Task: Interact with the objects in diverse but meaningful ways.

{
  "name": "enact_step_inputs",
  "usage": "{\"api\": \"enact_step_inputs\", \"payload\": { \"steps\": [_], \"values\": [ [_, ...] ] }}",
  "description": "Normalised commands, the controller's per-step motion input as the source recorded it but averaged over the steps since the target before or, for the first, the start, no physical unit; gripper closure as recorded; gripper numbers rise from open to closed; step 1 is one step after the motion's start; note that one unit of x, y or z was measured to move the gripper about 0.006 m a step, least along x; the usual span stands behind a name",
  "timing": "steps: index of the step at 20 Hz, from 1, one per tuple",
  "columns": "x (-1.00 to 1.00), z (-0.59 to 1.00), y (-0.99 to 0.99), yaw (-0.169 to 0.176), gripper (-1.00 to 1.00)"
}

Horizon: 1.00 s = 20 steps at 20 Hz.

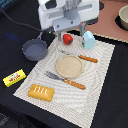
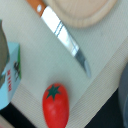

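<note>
The gripper [image 1: 69, 31] is seen in the exterior view hanging just above the red tomato [image 1: 67, 38], its white body filling the upper middle of that view. Its jaws are parted wide, though the fingertips are blurred there. Nothing is seen to be held.

The tomato [image 2: 55, 105] lies on the pale striped placemat [image 1: 95, 95], close below the tool. Just beside the tool, toward the exterior view's right, the pale blue-white carton [image 1: 88, 39] is stood upright; its printed side is caught at the edge of the wrist view [image 2: 9, 75]. The wooden-handled knife [image 2: 62, 34] lies near the tomato, its blade pointed past it without touching, and the round tan plate [image 1: 68, 66] is set just past the knife. The dark grey frying pan [image 1: 34, 50] rests near the tool toward the exterior view's left. Well apart from the tool are the fork [image 1: 65, 80], the orange-yellow bread loaf [image 1: 41, 92] and the yellow butter packet [image 1: 14, 77].
</note>
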Motion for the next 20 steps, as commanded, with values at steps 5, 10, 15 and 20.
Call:
{"api": "enact_step_inputs", "payload": {
  "steps": [5, 10, 15, 20],
  "values": [
    [0.13, 0.0, -0.94, 0.057, -1.0],
    [0.19, 0.0, -0.85, 0.104, -1.0],
    [0.14, 0.0, -0.69, 0.153, -1.0],
    [0.06, 0.0, -0.63, 0.18, -1.0]
  ]
}}
